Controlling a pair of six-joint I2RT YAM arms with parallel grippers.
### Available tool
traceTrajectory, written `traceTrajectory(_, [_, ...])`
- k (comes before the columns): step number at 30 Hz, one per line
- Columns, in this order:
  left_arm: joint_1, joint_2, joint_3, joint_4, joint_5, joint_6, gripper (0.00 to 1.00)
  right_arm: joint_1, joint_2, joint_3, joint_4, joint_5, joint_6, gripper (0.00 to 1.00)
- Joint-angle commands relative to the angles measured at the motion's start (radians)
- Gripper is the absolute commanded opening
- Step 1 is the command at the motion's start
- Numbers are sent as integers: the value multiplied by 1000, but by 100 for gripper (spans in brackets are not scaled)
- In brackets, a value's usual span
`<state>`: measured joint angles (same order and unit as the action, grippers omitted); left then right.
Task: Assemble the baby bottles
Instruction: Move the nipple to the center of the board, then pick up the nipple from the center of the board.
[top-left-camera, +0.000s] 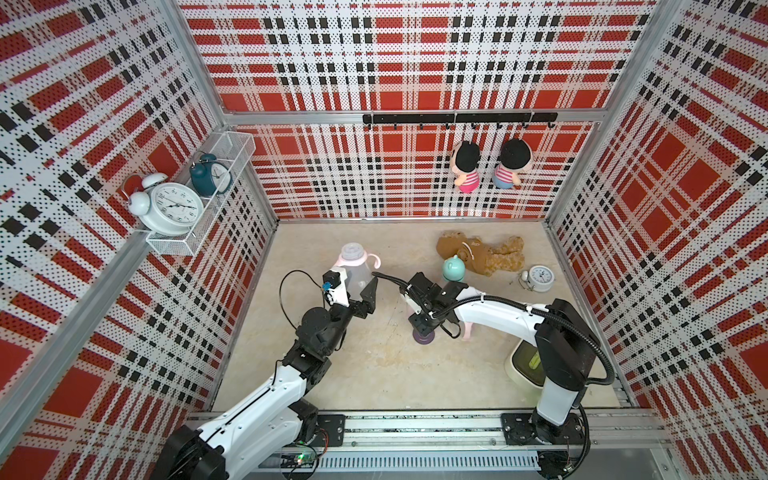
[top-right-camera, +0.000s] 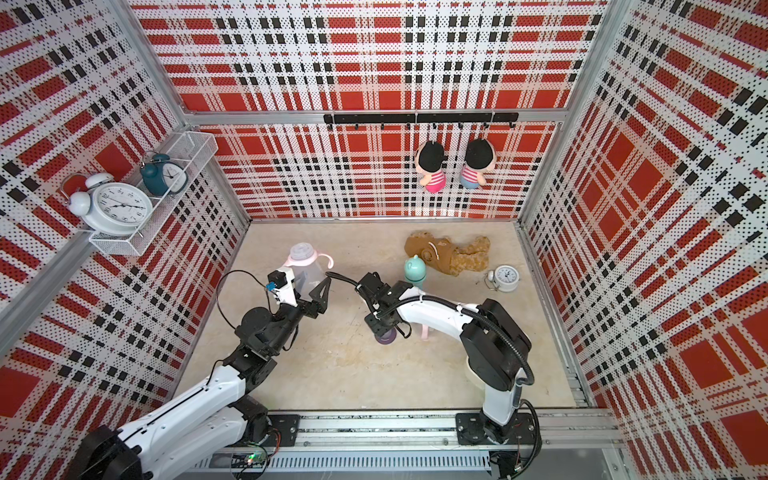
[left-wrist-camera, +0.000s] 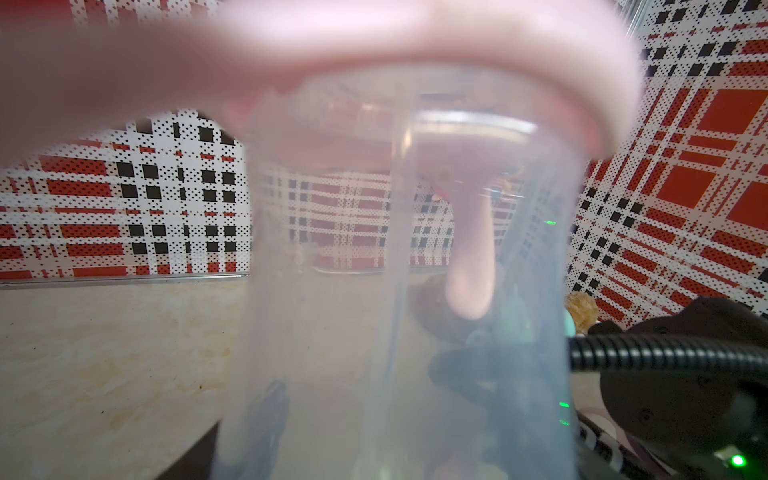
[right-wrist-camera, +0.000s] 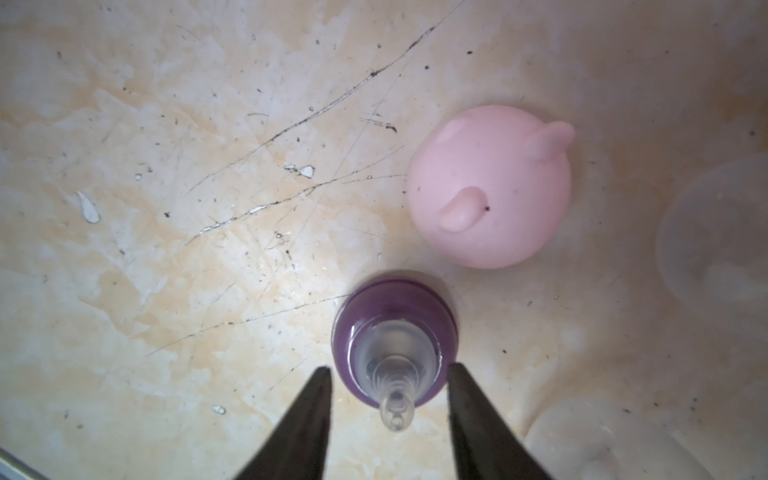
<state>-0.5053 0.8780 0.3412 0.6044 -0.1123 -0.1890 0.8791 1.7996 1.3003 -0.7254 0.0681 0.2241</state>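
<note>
My left gripper (top-left-camera: 359, 286) is shut on a clear baby bottle (top-left-camera: 355, 266) with a pink handle ring (top-left-camera: 376, 261), held upright at the table's left. The bottle (left-wrist-camera: 395, 291) fills the left wrist view, and the fingers show only dimly through it. My right gripper (right-wrist-camera: 388, 368) points straight down, open, with one finger on each side of a purple teat collar (right-wrist-camera: 357, 316) that stands on the table (top-left-camera: 374, 365); neither finger touches it. A pink eared cap (right-wrist-camera: 490, 187) lies just beyond the collar. A teal bottle with a mint cap (top-left-camera: 453, 268) stands behind the right wrist.
A brown plush toy (top-left-camera: 482, 251) and a small white alarm clock (top-left-camera: 540, 278) lie at the back right. A white container (top-left-camera: 521, 365) sits partly under the right arm. Blurred clear plastic pieces (right-wrist-camera: 715, 232) lie near the pink cap. Two dolls (top-left-camera: 490, 166) hang on the back wall.
</note>
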Motion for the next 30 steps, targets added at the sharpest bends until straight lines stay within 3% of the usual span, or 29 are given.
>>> traceTrajectory(1, [3,-8,9,26,6,14,0,4,-32,3,-9,25,6,65])
traceTrajectory(5, [3,-7,6,26,7,14,0,11,-39,-15,-14,52,18,80])
traceTrajectory(30, [3,21,4,30,24,14,0,28,46,-127,133,5,62,80])
